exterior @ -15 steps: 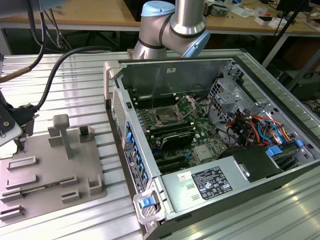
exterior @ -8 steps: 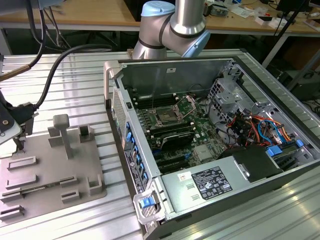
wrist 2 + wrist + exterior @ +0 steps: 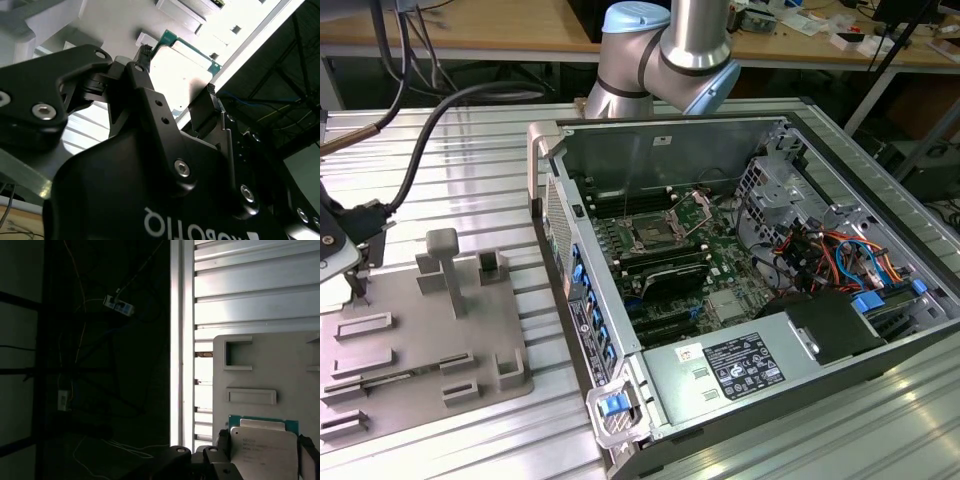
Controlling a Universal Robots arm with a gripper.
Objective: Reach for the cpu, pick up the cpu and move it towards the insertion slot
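Near the desk's [image 3: 250,290] edge, at the tray [image 3: 265,365]: pincer [image 3: 177,75] seemingly clamped on cpu [image 3: 265,447] by its edges. Risk: thin hold, cpu may tilt or slip. Slot [image 3: 650,236] well apart, inside case [image 3: 660,150].

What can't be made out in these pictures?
1. The cpu: in the first wrist view, part is cut off by the picture's edge; in the second wrist view, its top is washed out by glare.
2. Whether the cpu rests on the tray or is lifted: neither wrist view settles it; the gripper clamps its sides.
3. The slot: in the exterior view, too small to see its contacts.
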